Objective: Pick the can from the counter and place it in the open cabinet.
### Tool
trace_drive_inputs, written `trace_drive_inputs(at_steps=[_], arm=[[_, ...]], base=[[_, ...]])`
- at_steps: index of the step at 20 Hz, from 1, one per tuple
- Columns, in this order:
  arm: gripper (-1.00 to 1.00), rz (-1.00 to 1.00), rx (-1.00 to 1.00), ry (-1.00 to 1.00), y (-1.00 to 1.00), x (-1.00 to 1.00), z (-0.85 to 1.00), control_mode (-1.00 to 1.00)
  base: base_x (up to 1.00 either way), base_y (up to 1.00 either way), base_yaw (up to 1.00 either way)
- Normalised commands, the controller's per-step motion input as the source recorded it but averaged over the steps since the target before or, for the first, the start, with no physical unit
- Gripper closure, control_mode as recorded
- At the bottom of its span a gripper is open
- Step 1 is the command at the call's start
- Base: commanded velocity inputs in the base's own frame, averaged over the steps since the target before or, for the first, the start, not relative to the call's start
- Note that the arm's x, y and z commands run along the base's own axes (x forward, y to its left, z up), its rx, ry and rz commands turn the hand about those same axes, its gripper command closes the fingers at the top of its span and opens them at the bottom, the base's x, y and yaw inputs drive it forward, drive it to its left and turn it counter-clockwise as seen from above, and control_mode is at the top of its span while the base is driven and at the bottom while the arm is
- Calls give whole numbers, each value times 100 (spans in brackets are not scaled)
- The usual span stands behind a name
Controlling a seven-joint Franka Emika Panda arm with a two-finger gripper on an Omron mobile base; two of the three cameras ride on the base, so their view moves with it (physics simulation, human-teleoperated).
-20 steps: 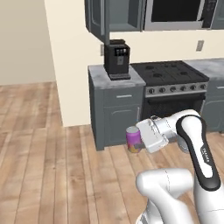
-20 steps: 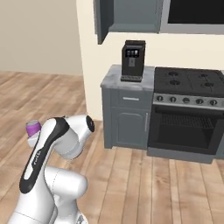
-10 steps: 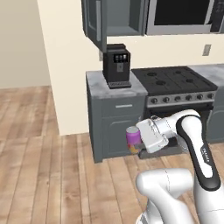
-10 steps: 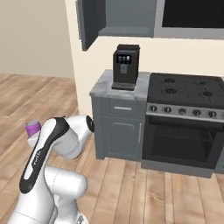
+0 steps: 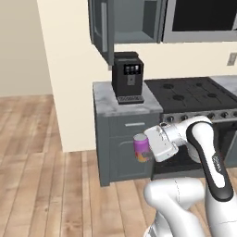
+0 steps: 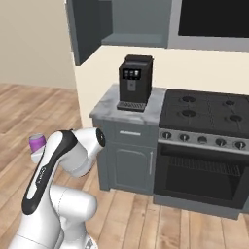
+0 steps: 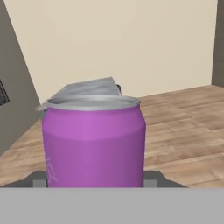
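Can (image 5: 141,147), purple with a pale top, upright in the hand (image 5: 149,149).

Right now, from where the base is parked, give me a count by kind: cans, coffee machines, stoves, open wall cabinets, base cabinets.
Cans: 1, the can, held in the end effector
Coffee machines: 1, the coffee machine
Stoves: 1, the stove
Open wall cabinets: 1, the cabinet
Base cabinets: 2, one left of the stove and one right of it
Total: 6
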Motion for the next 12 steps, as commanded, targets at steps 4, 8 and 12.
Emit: trace_drive_inputs(at_steps=[4, 8, 12], arm=[[100, 0, 0, 0, 0, 0, 0, 100], [100, 0, 0, 0, 0, 0, 0, 100], [100, 0, 0, 0, 0, 0, 0, 100]], base=[[65, -39, 8], [63, -39, 9], [61, -44, 4]])
